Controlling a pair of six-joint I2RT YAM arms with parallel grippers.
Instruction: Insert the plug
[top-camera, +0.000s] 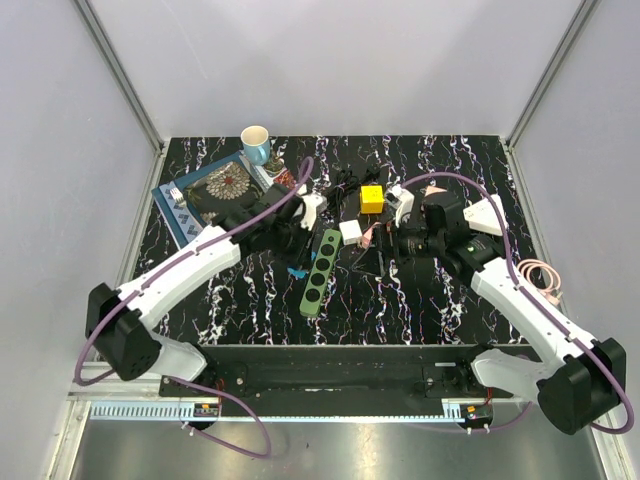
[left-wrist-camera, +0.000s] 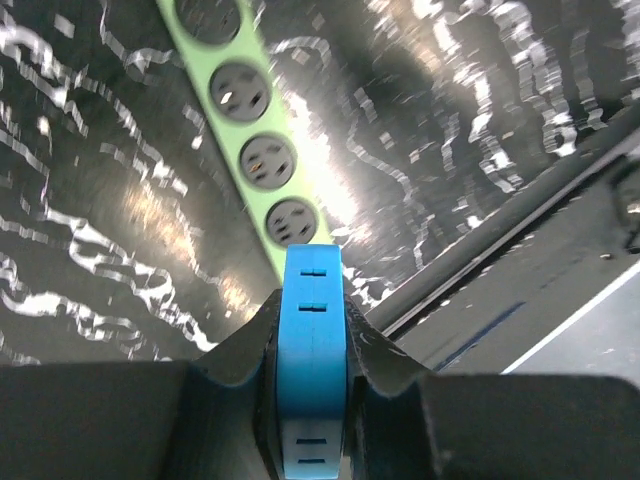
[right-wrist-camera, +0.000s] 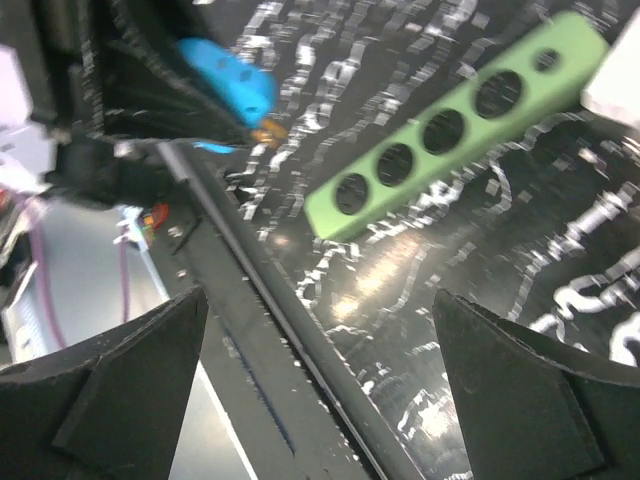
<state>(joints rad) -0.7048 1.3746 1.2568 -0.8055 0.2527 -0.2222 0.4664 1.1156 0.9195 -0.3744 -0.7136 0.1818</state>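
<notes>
Overhead view, wrist close-ups, shared green strip (top-camera: 320, 272)

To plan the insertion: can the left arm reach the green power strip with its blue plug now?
Likely yes: the blue plug hangs close to the green power strip, its sockets uncovered.

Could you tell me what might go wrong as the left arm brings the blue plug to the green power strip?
1. The blue plug, clamped in the left gripper, appears to sit just past the near end of the power strip, not over a socket. Pushed down from here, it would likely miss the holes.
2. The right gripper is open and off the strip, so nothing steadies it. An off-centre push may slide it.
</notes>
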